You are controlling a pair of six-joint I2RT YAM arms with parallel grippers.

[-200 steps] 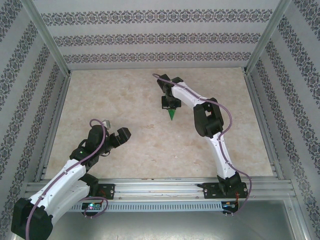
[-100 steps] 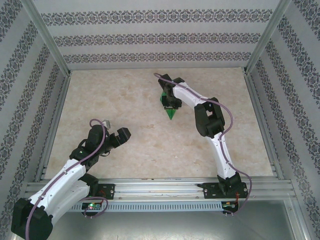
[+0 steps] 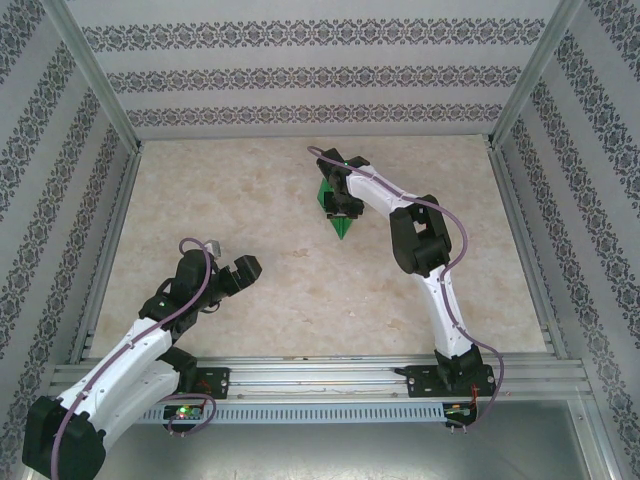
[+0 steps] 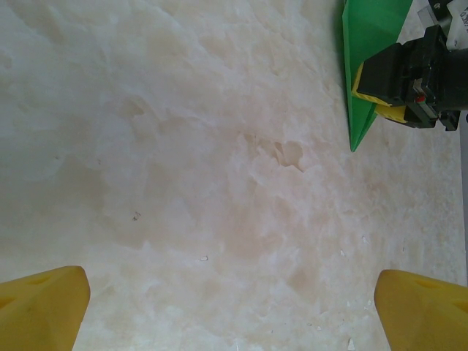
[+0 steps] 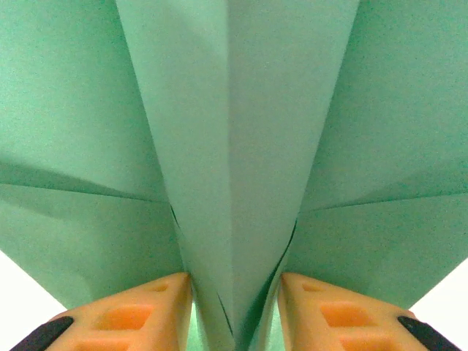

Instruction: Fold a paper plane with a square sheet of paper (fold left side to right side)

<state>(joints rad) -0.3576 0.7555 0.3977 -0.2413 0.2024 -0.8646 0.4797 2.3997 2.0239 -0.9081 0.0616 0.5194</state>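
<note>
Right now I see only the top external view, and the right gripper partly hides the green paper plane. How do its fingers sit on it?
Observer: In the right wrist view, the paper plane has its centre keel between the fingers of the right gripper, a wing spread either side.
Operator: Pinching it?
Observer: The fingers stand apart, the keel filling the gap; a pinch I cannot confirm.
Operator: And the left gripper?
Observer: The left gripper is wide open over bare table, nothing between its fingertips.

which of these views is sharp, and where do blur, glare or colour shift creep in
Top external: even, diffuse light, sharp, barely any shadows by the arms, paper plane bright green. Left wrist: marbled table crisp, yellow fingertips at the bottom corners soft. Right wrist: too close, the plane looks pale and slightly soft, bare corners blown out white.
</note>
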